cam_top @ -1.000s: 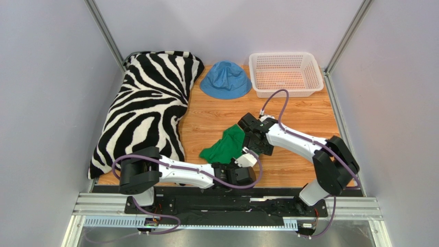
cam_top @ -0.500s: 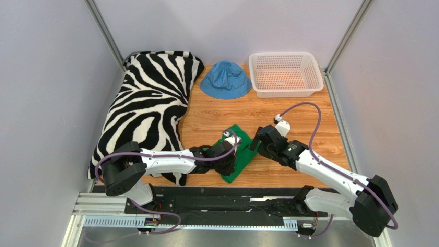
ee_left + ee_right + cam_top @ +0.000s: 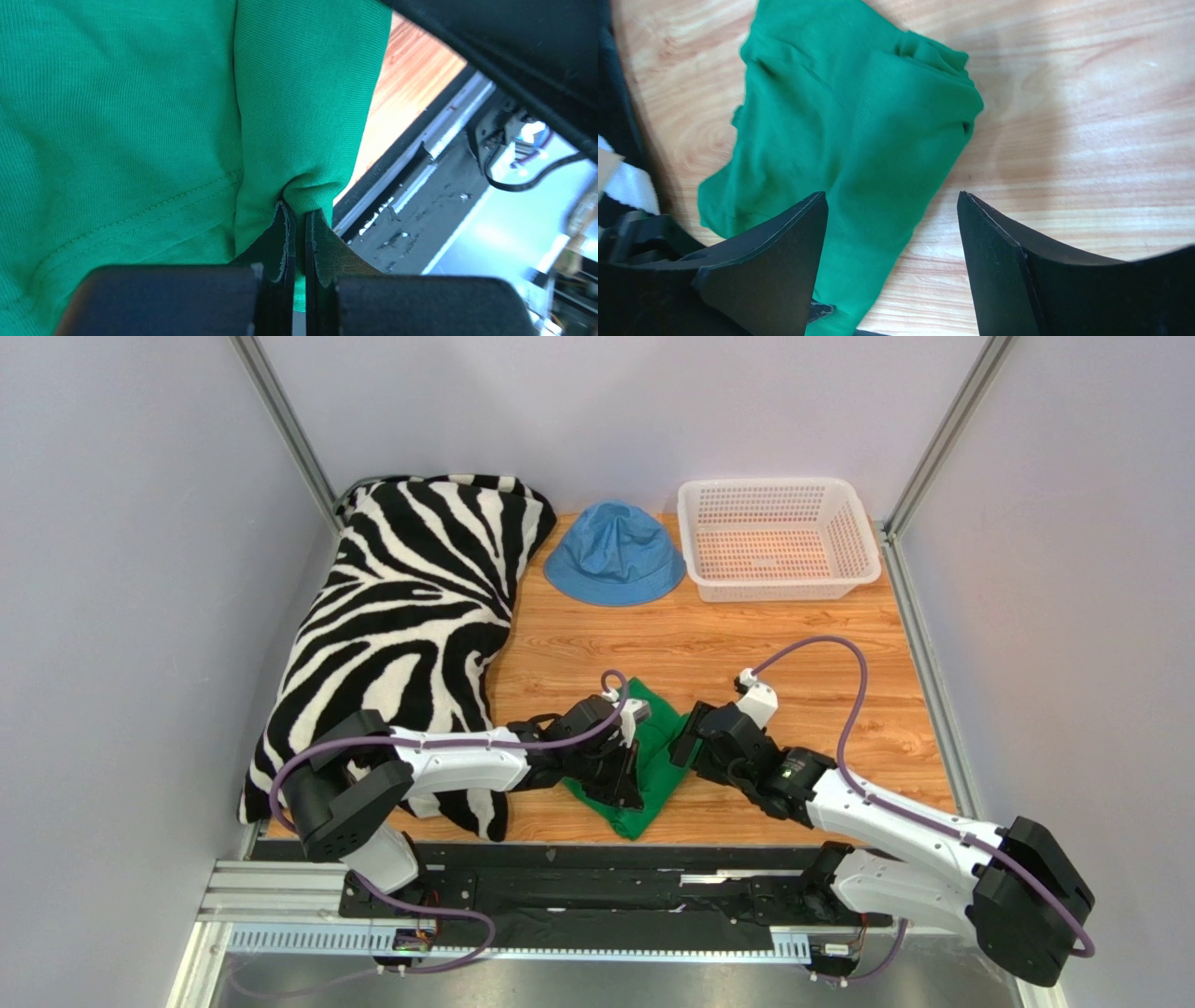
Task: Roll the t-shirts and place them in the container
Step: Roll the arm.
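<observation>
Both arms are in over the tabletop, and the small bright green cloth t-shirt [image 3: 659, 763] lies as a flattened folded piece at the near middle of the wooden tabletop [image 3: 814, 651], just right of the black-and-white zebra-striped pillow [image 3: 400, 630]. From where I stand, the left claw [image 3: 297, 210] is pinched tight on a fold at the shirt's edge, with fabric bunched between its tips. The right claw [image 3: 892, 203] hangs with its jaws wide and empty over the shirt's right-hand side. To roll it well, I'd say the left should hold the fold taut and low while the right takes the matching edge; an uneven pull would likely skew the roll.
</observation>
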Robot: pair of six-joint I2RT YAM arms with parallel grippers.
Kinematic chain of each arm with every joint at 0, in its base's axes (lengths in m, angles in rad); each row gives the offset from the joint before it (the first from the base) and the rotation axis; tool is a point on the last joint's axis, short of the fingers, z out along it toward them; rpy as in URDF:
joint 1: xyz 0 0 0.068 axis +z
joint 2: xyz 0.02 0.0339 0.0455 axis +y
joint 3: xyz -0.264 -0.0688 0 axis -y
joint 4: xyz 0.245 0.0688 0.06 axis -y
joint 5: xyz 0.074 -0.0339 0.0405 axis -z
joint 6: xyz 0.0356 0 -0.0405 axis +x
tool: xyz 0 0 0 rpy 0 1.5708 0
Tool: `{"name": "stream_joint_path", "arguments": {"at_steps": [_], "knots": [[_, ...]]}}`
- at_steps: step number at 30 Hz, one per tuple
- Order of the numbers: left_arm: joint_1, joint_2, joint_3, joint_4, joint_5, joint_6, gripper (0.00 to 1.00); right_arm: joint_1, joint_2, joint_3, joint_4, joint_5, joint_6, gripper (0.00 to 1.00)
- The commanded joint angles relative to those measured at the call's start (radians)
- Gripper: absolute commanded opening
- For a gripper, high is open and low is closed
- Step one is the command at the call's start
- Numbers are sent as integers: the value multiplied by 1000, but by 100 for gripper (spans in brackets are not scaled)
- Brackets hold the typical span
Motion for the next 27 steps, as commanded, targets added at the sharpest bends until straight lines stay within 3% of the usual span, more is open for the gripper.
{"name": "stream_joint_path", "arguments": {"at_steps": [1, 16, 19, 20, 22, 23, 24, 26, 27], "knots": [[24, 23, -34, 13, 104, -34, 0, 4, 16, 1, 96, 49, 8, 71], [63, 34, -65, 78, 173, -47, 0, 4, 211, 121, 22, 72, 32, 70], [64, 28, -72, 96, 182, -40, 0, 4, 275, 193, -59, 88, 40, 57], [63, 28, -74, 101, 188, -37, 0, 4, 292, 214, -123, 92, 44, 45], [63, 23, -72, 116, 204, -34, 0, 4, 346, 288, -192, 104, 60, 32], [63, 19, -71, 122, 208, -30, 0, 4, 364, 312, -269, 109, 67, 18], [63, 14, -72, 124, 208, -28, 2, 3, 389, 346, -300, 117, 71, 12], [64, -14, -74, 119, 201, -14, 15, 4, 406, 369, -359, 117, 80, 4], [63, -27, -76, 113, 190, -8, 27, 6, 411, 377, -372, 114, 80, 4]]}}
